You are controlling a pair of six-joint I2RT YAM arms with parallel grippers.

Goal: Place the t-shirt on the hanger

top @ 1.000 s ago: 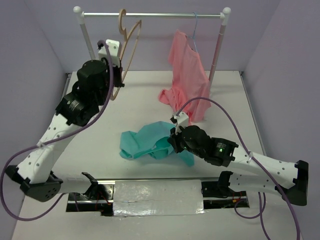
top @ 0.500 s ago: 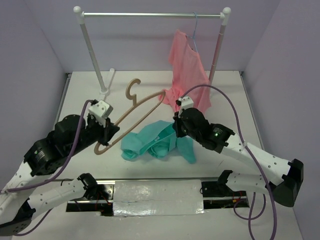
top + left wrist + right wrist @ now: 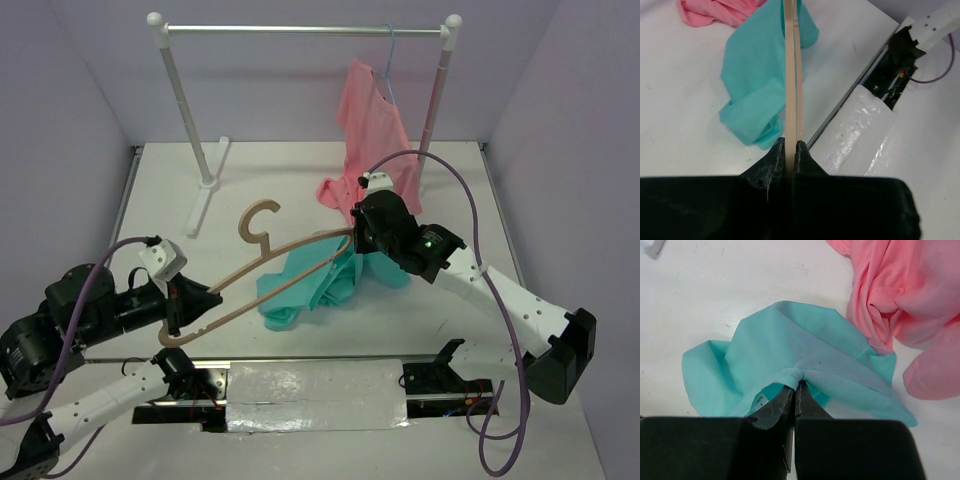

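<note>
While clamped on the near end of the hanger [image 3: 792,75], left gripper [image 3: 791,145] sits farthest from the rail [image 3: 300,30] | hanger's long axis slants far-right, hook toward rail | t-shirt [image 3: 755,75] bunched beneath, before rail | right gripper [image 3: 794,387] pinches t-shirt

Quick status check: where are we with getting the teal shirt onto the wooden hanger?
Done: the hanger is off the rail, clamped in the left gripper. In hand: the right gripper pinches a fold of the t-shirt near the hanger's far end. Left: the hanger seems to lie over the cloth, not inside it, so threading it in and seating both shoulders remain.
</note>
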